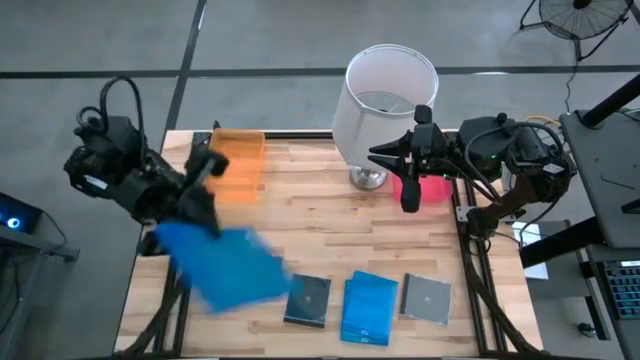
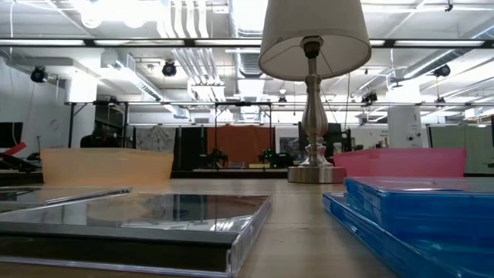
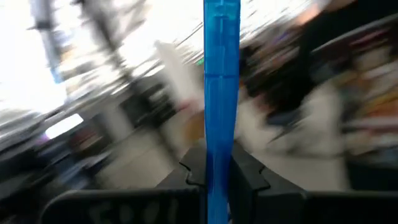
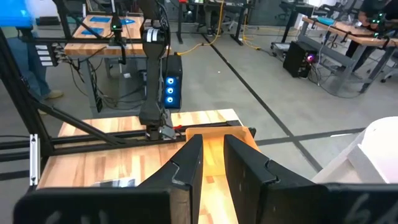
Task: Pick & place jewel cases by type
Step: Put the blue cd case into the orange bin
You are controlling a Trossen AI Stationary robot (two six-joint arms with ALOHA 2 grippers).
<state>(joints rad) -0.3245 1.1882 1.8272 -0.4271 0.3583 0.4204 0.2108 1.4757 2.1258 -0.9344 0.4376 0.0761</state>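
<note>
The left hand (image 3: 217, 177) was clamped on a blue jewel case (image 1: 225, 265), holding it above the front-left part of the worktop (image 1: 320, 215); in the left wrist view that case stood edge-on between the fingers. In the high view it appeared blurred. Three more jewel cases lay in a row along the front edge: a dark square case (image 1: 308, 299), a second blue case (image 1: 368, 307) just beside it, and a light grey square case (image 1: 427, 299). The right hand (image 4: 211, 168) hung over the rear right of the worktop near the pink tray (image 1: 432, 188), its fingers narrowly apart and holding nothing. The orange tray (image 1: 237, 160) sat at the rear left. A table lamp (image 1: 385, 95) stood between the trays.
</note>
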